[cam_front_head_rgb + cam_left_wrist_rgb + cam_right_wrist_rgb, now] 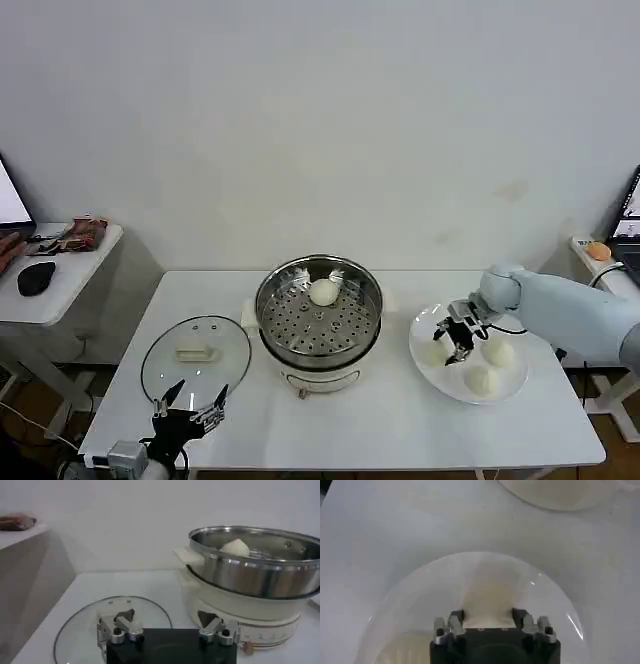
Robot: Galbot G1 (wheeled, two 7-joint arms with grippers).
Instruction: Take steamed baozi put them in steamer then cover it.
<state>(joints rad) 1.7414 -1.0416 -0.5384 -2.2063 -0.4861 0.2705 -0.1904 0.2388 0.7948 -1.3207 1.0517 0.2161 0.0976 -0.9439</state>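
White wall backs a white bench [400,420] carrying everything. Largest is the steamer [318,312], well to the left of the right tool [456,338], with one baozi [323,292] already inside at its far side. That tool is down on the plate [440,385], its fingers closed around a bun [487,600]; two more buns [497,352] sit just to the right of it on the same plate. Judged step: lift this bun straight up, gently, without squashing the soft dough, clear the steamer's rim, and set it on bare perforated floor away from the first. The cover [195,355] lies flat just ahead of the left tool [190,405], which waits spread open. Nothing blocks the path.
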